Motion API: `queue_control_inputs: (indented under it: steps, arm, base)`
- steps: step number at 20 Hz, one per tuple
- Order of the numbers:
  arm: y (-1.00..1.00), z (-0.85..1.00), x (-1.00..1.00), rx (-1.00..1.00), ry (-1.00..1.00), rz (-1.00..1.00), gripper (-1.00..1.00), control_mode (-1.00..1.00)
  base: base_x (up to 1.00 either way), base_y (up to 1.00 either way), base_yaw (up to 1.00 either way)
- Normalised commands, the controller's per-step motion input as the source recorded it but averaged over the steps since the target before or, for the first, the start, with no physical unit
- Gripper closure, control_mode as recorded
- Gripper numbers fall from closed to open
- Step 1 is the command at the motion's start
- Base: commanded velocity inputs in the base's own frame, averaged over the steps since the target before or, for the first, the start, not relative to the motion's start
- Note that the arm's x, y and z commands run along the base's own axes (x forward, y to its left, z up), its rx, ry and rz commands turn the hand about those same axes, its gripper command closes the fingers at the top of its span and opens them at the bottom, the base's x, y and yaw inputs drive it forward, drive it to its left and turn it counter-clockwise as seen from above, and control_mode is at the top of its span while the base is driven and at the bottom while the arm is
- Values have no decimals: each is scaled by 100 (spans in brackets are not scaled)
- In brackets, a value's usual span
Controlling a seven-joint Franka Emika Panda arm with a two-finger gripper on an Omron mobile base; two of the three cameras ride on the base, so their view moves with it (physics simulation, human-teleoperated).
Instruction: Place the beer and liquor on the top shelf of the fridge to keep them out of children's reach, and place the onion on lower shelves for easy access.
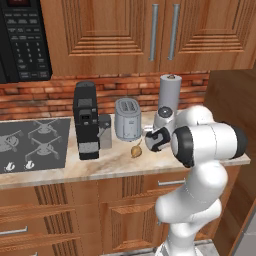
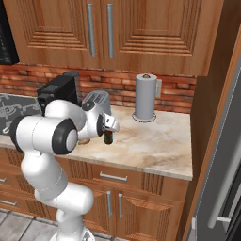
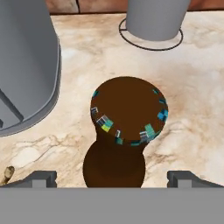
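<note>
Right under me stands the beer [image 3: 127, 111], upright on the tabletop [image 3: 192, 87] beside the toaster [image 3: 24, 65], my fingers [image 3: 41, 178] spread wide either side; slick, breakable glass, best gripped around its body.

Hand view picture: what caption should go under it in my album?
Open gripper poised straight above the brown beer bottle, standing between toaster and paper towel holder.

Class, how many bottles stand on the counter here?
1: a brown bottle standing under the open gripper, between toaster and paper-towel holder. Another may be hidden behind the arm.
</note>
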Motion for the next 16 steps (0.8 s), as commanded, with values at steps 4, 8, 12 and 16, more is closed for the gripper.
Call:
queue_control_inputs:
  steps: [4, 8, 12, 16]
  arm:
    - [0, -16, 12, 0, 0, 0, -100, -100]
    - [0, -14, 11, 0, 0, 0, -100, -100]
    - [0, -14, 12, 0, 0, 0, 100, -100]
    - [0, -15, 10, 0, 0, 0, 100, -100]
  base:
    - [0, 0, 0]
    - [0, 0, 0]
    - [0, 0, 0]
    - [0, 0, 0]
